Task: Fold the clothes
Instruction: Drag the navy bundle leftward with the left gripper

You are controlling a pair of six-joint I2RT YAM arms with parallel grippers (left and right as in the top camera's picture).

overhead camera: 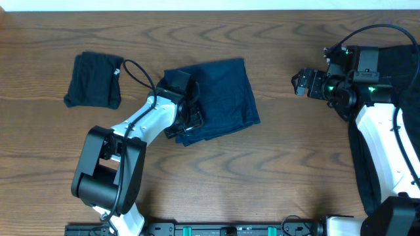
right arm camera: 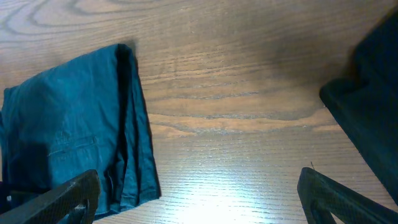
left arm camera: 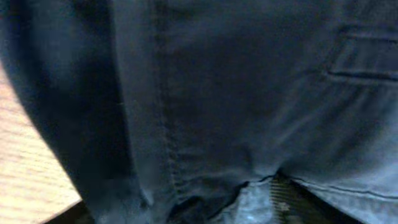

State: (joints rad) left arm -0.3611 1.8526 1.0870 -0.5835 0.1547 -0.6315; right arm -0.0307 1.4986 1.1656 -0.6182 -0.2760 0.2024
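Left pincer (overhead camera: 186, 121) half-lost against navy clothes (overhead camera: 226, 88)

shorts (overhead camera: 226, 92) on the table (overhead camera: 275, 177) centre, second garment (overhead camera: 94, 80) well left, cloth pile (overhead camera: 403, 62) at right edge

Left arm (overhead camera: 141, 121): white shell links, fat black cylindrical joint housings, black boxy wrist module. Shoulder housing (overhead camera: 105, 167) is the biggest black part, a rounded drum shape. Thin black cable (overhead camera: 146, 71) loops out near the wrist, and more black wiring runs along the white link.

Right arm (overhead camera: 387, 144): same build, white link, black joints, black block on the wrist. Long black cable (overhead camera: 380, 26) arcs above it. Green LEDs (overhead camera: 371, 90) lit on the wrist module.

Right end effector (right arm camera: 199, 202): two matte black fingers (right arm camera: 59, 199), blunt angular tips.

Base rail (overhead camera: 216, 229): black with green inserts.
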